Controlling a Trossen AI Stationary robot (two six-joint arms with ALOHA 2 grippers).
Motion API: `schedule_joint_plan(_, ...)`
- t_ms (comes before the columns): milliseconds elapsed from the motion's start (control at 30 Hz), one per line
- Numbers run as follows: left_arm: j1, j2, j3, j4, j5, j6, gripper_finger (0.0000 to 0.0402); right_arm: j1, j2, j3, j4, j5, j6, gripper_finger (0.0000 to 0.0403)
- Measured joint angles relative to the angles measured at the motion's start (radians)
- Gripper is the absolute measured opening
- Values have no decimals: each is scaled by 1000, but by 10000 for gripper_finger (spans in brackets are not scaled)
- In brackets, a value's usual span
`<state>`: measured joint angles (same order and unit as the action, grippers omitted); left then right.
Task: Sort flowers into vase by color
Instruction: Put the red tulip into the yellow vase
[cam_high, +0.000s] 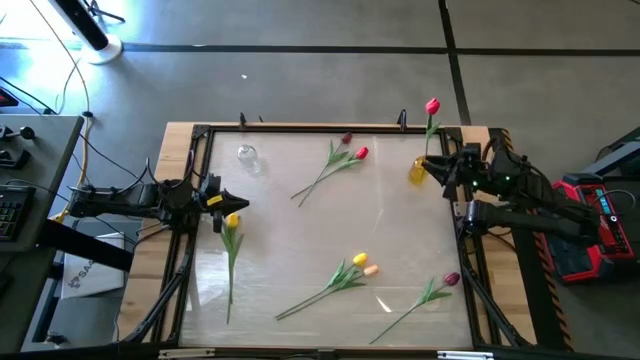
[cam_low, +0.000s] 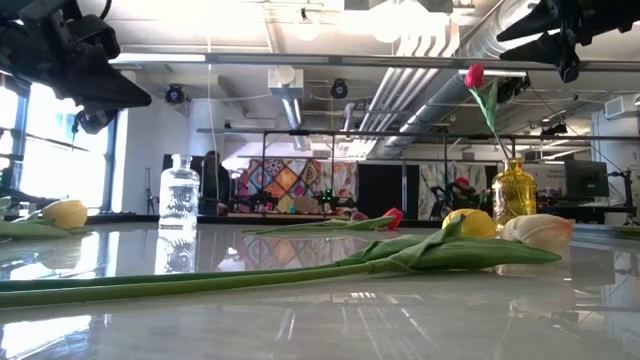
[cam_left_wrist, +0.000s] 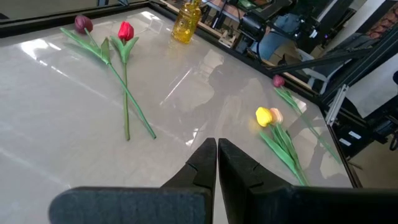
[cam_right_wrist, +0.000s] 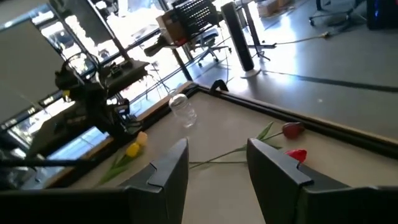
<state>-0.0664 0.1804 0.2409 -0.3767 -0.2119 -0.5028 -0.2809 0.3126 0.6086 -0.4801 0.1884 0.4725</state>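
**Tulips spread over glossy tabletop, both arms parked at side edges**

Surface: pale glossy tabletop, reflective, w/ dark metal frame & light wood border. Room behind: open ceiling w/ ducts, bright windows, a colourful panel far back; grey floor around.

Left gripper sits at left edge, about mid-length, fingers pressed together, holding nothing. Right gripper is at right edge nr far corner, jaws apart, nothing between them.

Yellow glass vase stands just beside right gripper, nr far right corner; ribbed, narrow neck, one red tulip upright in it. Clear glass vase stands nr far left corner, no flowers in it.

Flat on surface:
- yellow tulip, nr left edge, just below left gripper, stem running toward near edge.
- maroon tulip & red tulip head, far-centre, thin stems crossing.
- yellow tulip & pale orange tulip, near-centre, heads touching.
- dark maroon tulip, nr near right corner.

Centre of tabletop is bare, widest open stretch betw. the arms. Stems long, thin, green, w/ floppy leaves.
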Motion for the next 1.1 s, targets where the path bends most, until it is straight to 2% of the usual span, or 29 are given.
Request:
schedule_joint_plan(333, 0, 0, 0, 10, 0, 1, 5, 0, 0, 0, 48, 32, 156, 152)
schedule_joint_plan(567, 1, 0, 0, 10, -28, 2, 5, 0, 0, 0, 49, 116, 151, 152)
schedule_joint_plan(633, 1, 0, 0, 10, -47, -55, 5, 0, 0, 0, 49, 130, 151, 152)
schedule_joint_plan(700, 1, 0, 0, 22, -67, -118, 5, 0, 0, 0, 49, 133, 155, 152)
schedule_joint_plan(867, 1, 2, 0, 49, -136, -148, 5, 0, 0, 0, 49, 126, 151, 152)
schedule_joint_plan(1100, 1, 4, 0, 153, -131, -96, 5, 0, 0, 0, 48, 125, 130, 152)
